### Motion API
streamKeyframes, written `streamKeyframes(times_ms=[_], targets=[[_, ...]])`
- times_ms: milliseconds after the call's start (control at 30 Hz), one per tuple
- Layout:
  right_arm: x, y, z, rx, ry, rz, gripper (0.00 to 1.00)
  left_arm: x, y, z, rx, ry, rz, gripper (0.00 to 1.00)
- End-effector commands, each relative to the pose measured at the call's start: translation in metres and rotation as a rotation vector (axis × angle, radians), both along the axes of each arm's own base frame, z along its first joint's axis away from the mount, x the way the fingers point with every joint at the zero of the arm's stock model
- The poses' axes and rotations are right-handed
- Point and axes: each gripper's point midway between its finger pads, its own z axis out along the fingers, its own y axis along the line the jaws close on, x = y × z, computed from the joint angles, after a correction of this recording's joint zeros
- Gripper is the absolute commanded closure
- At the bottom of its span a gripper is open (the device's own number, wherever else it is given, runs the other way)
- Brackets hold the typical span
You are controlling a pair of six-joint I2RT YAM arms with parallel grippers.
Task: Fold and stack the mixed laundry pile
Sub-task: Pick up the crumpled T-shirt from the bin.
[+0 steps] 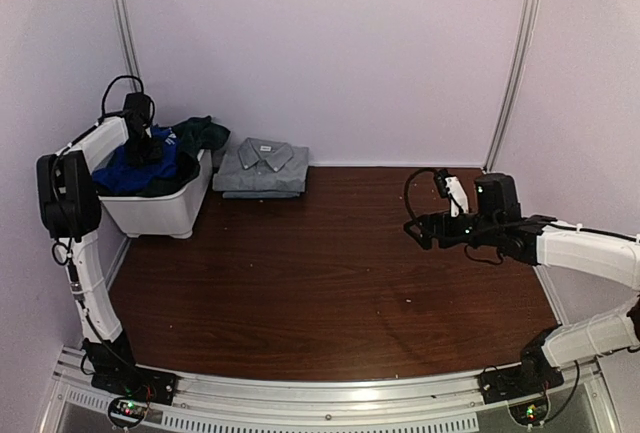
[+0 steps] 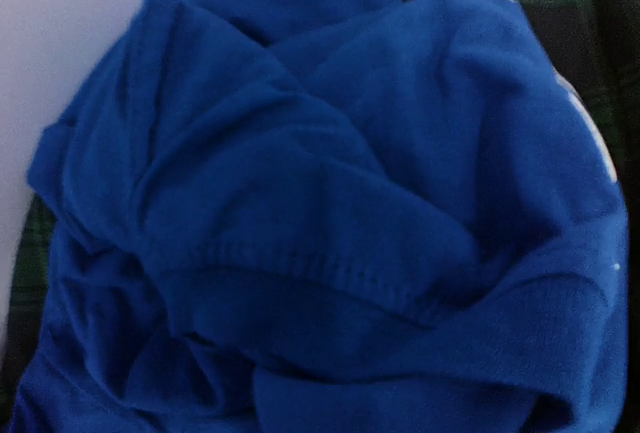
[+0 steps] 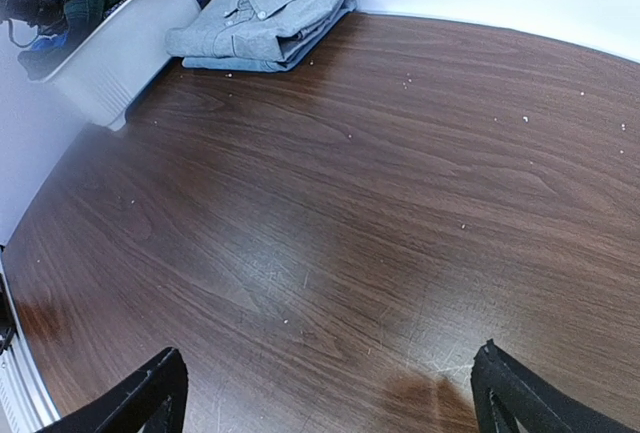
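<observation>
1 garment at a time: my left claw (image 1: 145,143) is down on the royal-blue T-shirt (image 2: 320,213) topping the laundry pile (image 1: 190,143) in the white basket (image 1: 170,213), its grip impossible to tell, so I'd pinch 1 fold and lift straight up, my right claw (image 3: 328,353) hanging spread wide, empty.

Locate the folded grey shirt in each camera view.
Top external: folded grey shirt upper centre, right of the white basket.
Left wrist: not in it; blue T-shirt fills it.
Right wrist: shirt upper left, beside the basket.
Shared landmark: the basket.
</observation>
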Motion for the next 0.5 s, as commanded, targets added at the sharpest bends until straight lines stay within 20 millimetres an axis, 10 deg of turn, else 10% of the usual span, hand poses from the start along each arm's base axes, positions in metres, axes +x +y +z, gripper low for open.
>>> streamKeyframes(times_ms=[0, 233, 467], targets=[[0.006, 0.003, 0.026, 0.043, -0.056, 0.012, 0.0, 0.002, -0.035, 0.117, 0.036, -0.257, -0.139, 1.0], [0.004, 0.002, 0.042, 0.07, -0.084, 0.009, 0.0, -0.028, -0.147, 0.259, 0.001, -0.572, -0.474, 1.0], [0.004, -0.01, 0.051, 0.067, -0.088, -0.015, 0.0, -0.091, -0.299, 0.352, -0.219, -0.784, -0.932, 1.0]])
